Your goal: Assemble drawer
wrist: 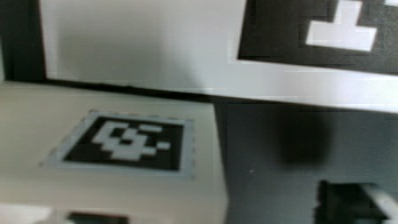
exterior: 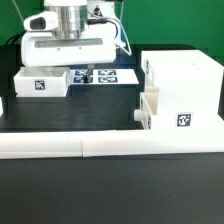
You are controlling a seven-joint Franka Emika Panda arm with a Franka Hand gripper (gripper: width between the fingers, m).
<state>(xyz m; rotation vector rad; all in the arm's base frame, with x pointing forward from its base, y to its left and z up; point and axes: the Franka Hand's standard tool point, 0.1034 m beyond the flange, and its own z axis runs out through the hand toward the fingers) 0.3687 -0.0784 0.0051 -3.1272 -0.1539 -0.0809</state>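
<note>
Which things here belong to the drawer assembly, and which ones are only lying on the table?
Belongs to the job: box housing; tagged tray at the exterior view's left; knobbed tray beside the housing.
Only lying there: marker board; long low barrier wall.

no readable text, square tags [exterior: 183,121] on drawer [exterior: 190,80]
</note>
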